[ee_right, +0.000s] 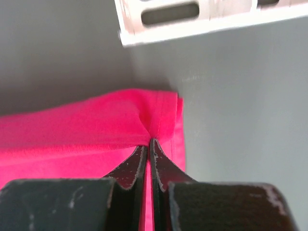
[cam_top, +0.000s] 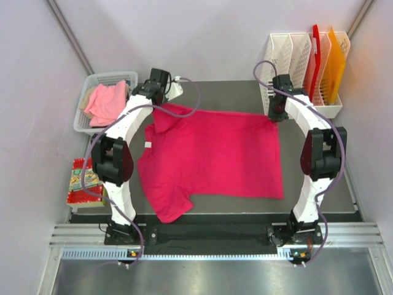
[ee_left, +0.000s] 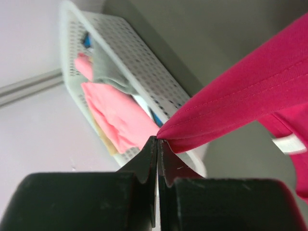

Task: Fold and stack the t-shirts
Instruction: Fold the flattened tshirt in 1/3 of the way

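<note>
The magenta t-shirt (cam_top: 215,153) is lying spread out on the dark desk (cam_top: 245,92), stretching between the two pincers. It is a plain, bright pink-red all over, and its surface is looking mostly smooth. Its neck opening, with a small white label (cam_top: 148,145), is sitting just on the near side of the left pincer (ee_left: 157,140). One short sleeve is splaying out much nearer the arm bases, well apart from both pincers.

The left pincer is gripping a stitched edge of the cloth at the shirt's far left corner, its jaws pressed together on the fabric. From the tips, the cloth is running off to the right in a taut fold. The right pincer (ee_right: 147,143) is pinching the far right corner in the same way, jaws closed on it, with the seamed edge puckering just beyond the tips.

Beyond and to the left of the left pincer, a salmon-pink t-shirt (ee_left: 118,115) is lying crumpled in a white perforated basket (ee_left: 139,62), among other cloth. Just past the right pincer, a white rack (ee_right: 192,24) is standing on the desk.
</note>
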You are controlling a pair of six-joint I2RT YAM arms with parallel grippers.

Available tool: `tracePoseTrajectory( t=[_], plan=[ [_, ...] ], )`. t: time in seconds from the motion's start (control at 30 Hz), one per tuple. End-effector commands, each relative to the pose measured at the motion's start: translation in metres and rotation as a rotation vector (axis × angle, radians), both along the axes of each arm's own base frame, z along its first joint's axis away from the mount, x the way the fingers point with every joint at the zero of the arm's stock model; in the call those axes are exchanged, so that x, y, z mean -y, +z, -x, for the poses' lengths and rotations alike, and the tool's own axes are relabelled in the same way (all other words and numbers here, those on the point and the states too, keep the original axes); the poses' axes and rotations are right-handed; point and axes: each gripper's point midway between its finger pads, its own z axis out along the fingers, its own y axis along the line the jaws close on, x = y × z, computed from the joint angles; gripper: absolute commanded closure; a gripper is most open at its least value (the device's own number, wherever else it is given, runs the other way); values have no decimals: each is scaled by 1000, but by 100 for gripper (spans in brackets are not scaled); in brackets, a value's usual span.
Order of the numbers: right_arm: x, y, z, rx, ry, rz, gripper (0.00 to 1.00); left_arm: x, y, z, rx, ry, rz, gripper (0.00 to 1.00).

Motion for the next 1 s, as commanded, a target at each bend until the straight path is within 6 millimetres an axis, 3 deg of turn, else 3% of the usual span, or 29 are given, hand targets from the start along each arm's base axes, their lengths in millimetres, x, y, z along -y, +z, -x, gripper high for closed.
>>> tracePoseTrajectory(
  t=[0.0, 0.03, 0.1, 0.27, 0.43, 0.57, 0.77, 0.8, 0.9, 0.97],
  plan=[
    [4, 27, 18, 62, 6, 4, 100, -1, 7, 46, -22, -23, 30, 100],
    [5, 20, 26, 42, 6, 8, 100, -1, 14, 55, -10, -32, 39, 100],
    [5, 22, 32, 43, 7, 14, 100, 2, 0, 71, -54, -57, 35, 100],
    [3, 25, 52, 27, 18, 39, 100, 5, 4, 102, -82, -85, 44, 100],
    [7, 17, 69, -17, 13, 79, 100, 23, 8, 134, -138, -128, 88, 100],
    [10, 8, 83, -64, 5, 94, 99, 41, -11, 173, -263, -158, 125, 100],
    [16, -6, 97, -126, -11, 126, 94, 64, -58, 263, -665, -213, 223, 85],
    [17, -6, 98, -129, -15, 131, 94, 59, -61, 284, -761, -210, 222, 84],
    [18, -7, 97, -141, -21, 140, 92, 54, -72, 304, -881, -217, 200, 81],
    [18, -9, 97, -157, -25, 140, 75, 49, -74, 306, -895, -223, 175, 79]
  ],
)
